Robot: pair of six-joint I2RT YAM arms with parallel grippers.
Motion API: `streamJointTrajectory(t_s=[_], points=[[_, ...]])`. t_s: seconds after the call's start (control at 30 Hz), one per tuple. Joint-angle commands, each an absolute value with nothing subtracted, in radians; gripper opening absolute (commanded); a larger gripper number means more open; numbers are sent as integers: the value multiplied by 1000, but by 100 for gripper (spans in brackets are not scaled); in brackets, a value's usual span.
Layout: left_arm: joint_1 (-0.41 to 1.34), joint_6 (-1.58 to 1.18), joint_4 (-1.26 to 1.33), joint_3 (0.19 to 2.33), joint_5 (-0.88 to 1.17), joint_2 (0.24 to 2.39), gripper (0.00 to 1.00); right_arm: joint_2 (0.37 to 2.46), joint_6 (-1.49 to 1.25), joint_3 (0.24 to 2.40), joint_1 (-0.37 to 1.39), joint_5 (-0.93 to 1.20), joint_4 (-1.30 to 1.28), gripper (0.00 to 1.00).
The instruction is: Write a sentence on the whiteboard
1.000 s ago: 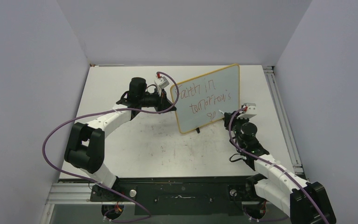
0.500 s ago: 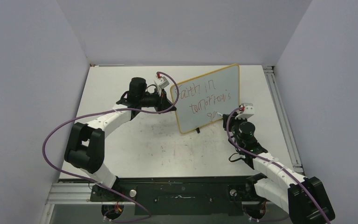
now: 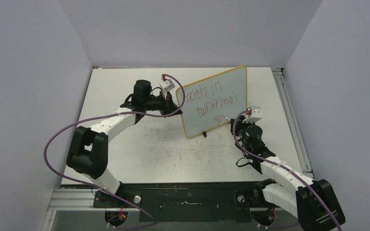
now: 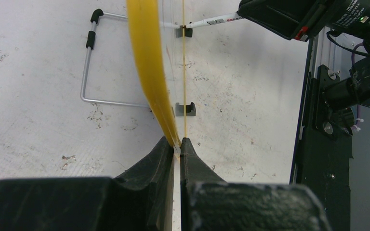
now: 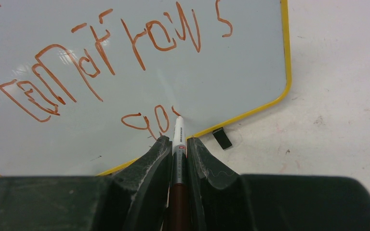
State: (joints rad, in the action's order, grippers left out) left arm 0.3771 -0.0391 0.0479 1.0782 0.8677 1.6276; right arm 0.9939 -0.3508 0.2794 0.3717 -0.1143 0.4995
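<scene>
I have the left gripper [image 4: 177, 142] clamped narrow on the near edge of the small white board with the thin yellow frame [image 4: 150, 72]. In the left wrist view the whiteboard runs edge-on straight out from between those jaws, standing upright on the scuffed white table [image 3: 139, 144]. Two small black feet [image 4: 185, 109] sit just beyond the fingertips, on the right side of the board. To the left of the jaws, a bent grey wire stand with black end sleeves [image 4: 89, 72] lies on the tabletop behind the board.

The right gripper [image 5: 178, 142] is closed on a marker with a dark brown barrel and white nose [image 5: 178, 129], which points straight ahead out of the jaws. Its tip touches the board face just ahead of the fingertips, low down near the bottom edge of the frame.

The reddish-brown handwritten sentence [image 5: 94, 62] spreads above and to the left of those jaws. In the top view it reads roughly "Faith in" over "tomorrow's". A short third line has a few letters that end right at the marker tip; I cannot read them with certainty. One black foot shows just right of the right fingertip, under the frame.
</scene>
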Motion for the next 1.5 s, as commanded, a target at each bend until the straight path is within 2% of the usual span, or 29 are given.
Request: streamJointTrajectory(t_s=[0.0,0.73,1.47], points=[[387,-27,18,1105,889,1621,0,1021,-351,299,367,-146,535,5],[388,-28,20,1105,890,1621,0,970,-330,353,367,-142,573,5],[388,-28,20,1105,890,1623,0,983,-357,269,380,-127,528,5]])
